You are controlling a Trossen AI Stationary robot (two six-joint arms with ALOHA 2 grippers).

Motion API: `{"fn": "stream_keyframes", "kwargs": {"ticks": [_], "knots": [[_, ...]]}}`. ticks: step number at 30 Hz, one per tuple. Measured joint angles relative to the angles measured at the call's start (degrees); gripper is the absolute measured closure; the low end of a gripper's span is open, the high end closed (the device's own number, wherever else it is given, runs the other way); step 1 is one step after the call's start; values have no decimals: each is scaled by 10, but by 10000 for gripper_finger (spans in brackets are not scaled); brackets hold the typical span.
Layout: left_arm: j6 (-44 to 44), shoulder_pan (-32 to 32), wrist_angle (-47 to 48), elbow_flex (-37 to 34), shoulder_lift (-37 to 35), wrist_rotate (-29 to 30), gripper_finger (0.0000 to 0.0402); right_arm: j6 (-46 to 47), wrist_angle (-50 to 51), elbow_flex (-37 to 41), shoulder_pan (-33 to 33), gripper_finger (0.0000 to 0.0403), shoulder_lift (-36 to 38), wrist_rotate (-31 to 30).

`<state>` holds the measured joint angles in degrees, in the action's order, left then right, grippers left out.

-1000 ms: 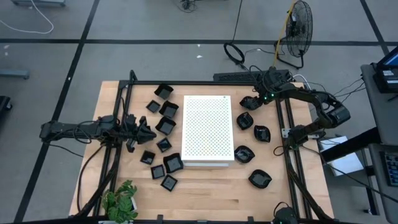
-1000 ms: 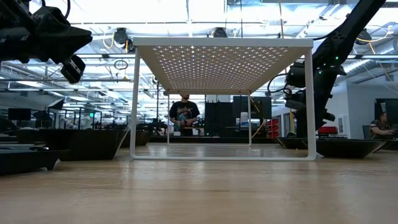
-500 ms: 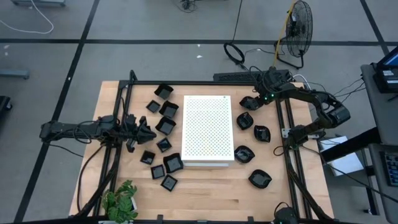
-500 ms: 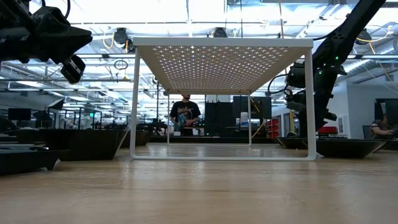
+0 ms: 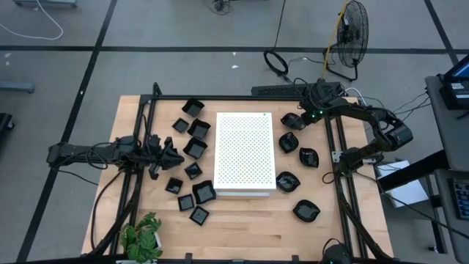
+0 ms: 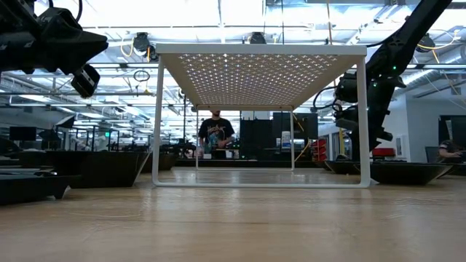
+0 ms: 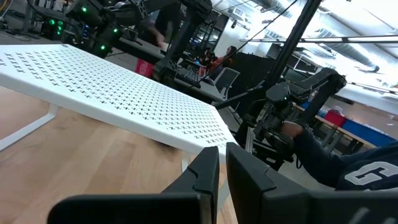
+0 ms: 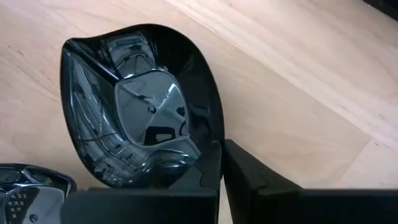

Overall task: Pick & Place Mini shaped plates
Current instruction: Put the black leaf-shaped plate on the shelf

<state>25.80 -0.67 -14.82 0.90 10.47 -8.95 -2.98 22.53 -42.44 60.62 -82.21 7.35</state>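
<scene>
1. The right pincer [image 5: 296,120] is at the far right part of the desk [image 5: 249,227], just past the far right corner of the white board [image 5: 245,154], down at the rounded plate [image 5: 292,121] lying there.
2. In the right wrist view that rounded plate [image 8: 140,106] is a glossy black leaf-shaped dish resting on the wood. The right pincer [image 8: 219,163] has its fingers drawn together with the plate's rim at their tips; it looks pinched on the rim, though the contact itself is partly hidden.
3. Four more rounded plates lie along the right side of the board: one [image 5: 288,142] just beside its edge, one [image 5: 308,157] farther out, one [image 5: 287,181] by the near right corner and one [image 5: 306,212] nearer the desk's front.
4. Square plates are scattered on the left of the board, from one at the far end [image 5: 193,108] down to one near the front [image 5: 198,215].
5. The left pincer [image 5: 176,155] waits among those square plates, left of the board. In the left wrist view its fingers [image 7: 205,171] stand narrow, nearly touching, with nothing between them.
6. The low view shows the board [image 6: 262,51] as a perforated top raised on thin white legs.
7. A small green plant [image 5: 143,236] stands at the desk's near left corner.
8. A person [image 6: 216,134] is seen in the room beyond the desk.
</scene>
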Motion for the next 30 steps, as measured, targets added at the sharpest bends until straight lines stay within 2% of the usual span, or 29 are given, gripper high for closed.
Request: {"fn": "stream_keyframes", "kwargs": {"ticks": [7,21,30], "knots": [[0,0,0,0,0,0,371,-8,-35,0,0,402,22,1],[0,0,0,0,0,0,371,8,-137,0,0,403,139,3],[0,0,0,0,0,0,371,26,-206,0,-35,403,183,1]]}}
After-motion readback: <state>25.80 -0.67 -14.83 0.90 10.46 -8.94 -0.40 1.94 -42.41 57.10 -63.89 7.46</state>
